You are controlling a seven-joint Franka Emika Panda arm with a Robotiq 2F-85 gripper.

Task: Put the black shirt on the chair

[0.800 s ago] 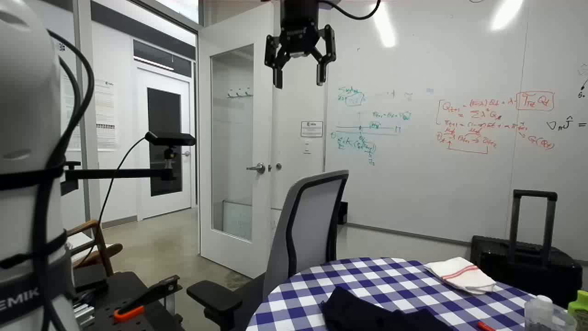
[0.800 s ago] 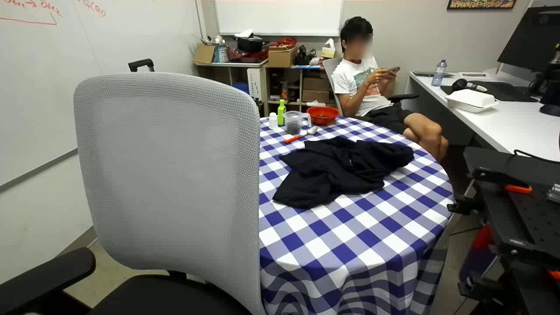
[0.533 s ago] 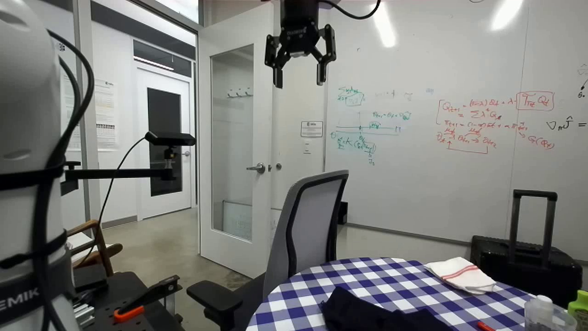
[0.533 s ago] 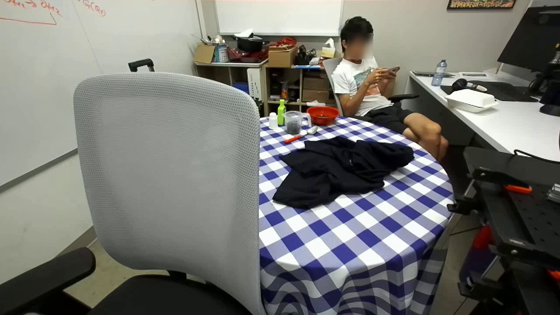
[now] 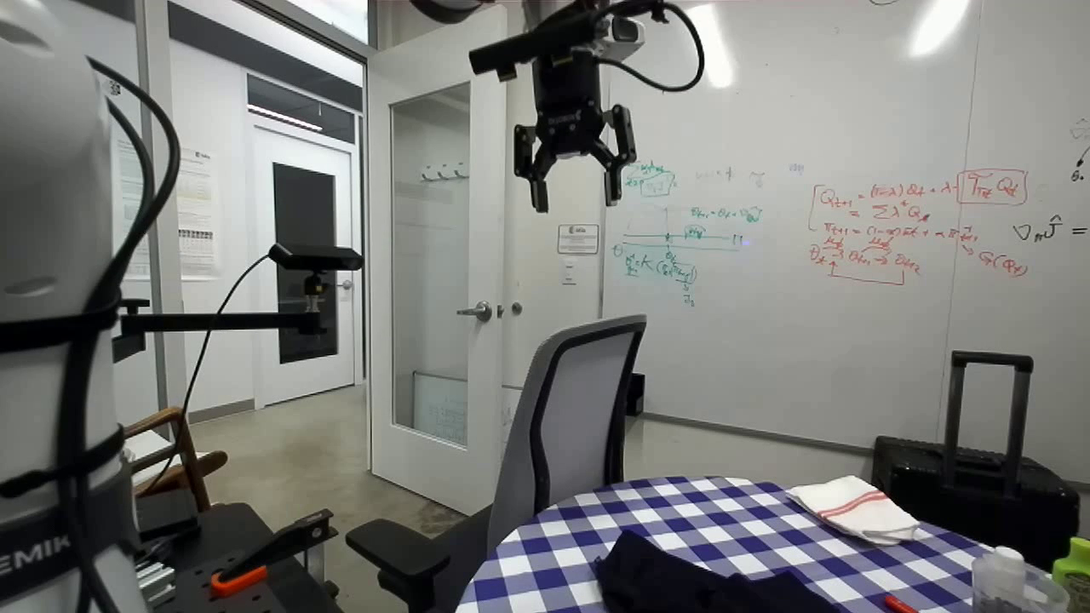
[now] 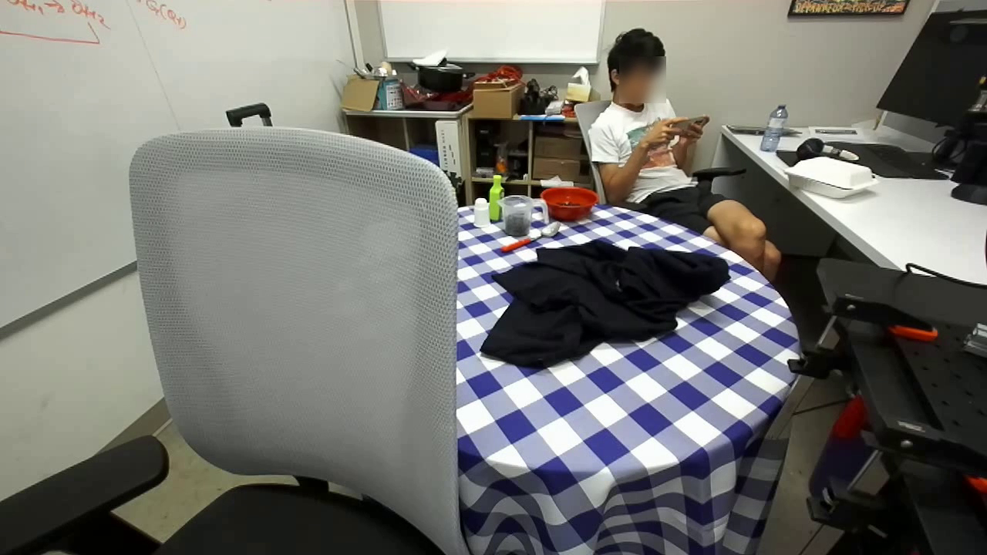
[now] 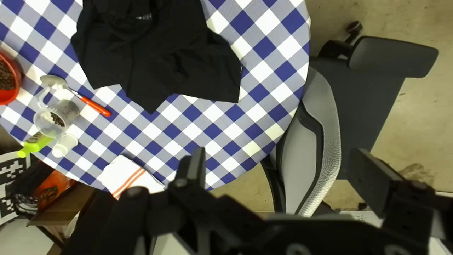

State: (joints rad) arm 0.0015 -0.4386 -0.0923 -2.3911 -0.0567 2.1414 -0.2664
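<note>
The black shirt (image 6: 601, 301) lies crumpled on the round table with a blue and white checkered cloth (image 6: 555, 432). Part of the shirt shows at the lower edge of an exterior view (image 5: 698, 587), and it fills the top left of the wrist view (image 7: 159, 56). The grey mesh chair (image 6: 293, 293) stands against the table edge; it also shows in an exterior view (image 5: 579, 417) and the wrist view (image 7: 306, 152). My gripper (image 5: 576, 207) is open and empty, high above the chair back. In the wrist view its fingers (image 7: 277, 152) are wide apart with the chair back below between them.
On the table are a red bowl (image 6: 569, 203), a clear measuring cup (image 6: 518, 217), a green bottle (image 6: 496, 198), a red-handled spoon (image 7: 95, 106) and a folded white towel (image 5: 856, 509). A person (image 6: 648, 146) sits behind the table. A black cart (image 6: 917, 393) and suitcase (image 5: 971, 485) stand nearby.
My gripper has moved down and slightly right in an exterior view, so more of the wrist shows. It stays open. The seated person has shifted slightly. The shirt and chair have not moved.
</note>
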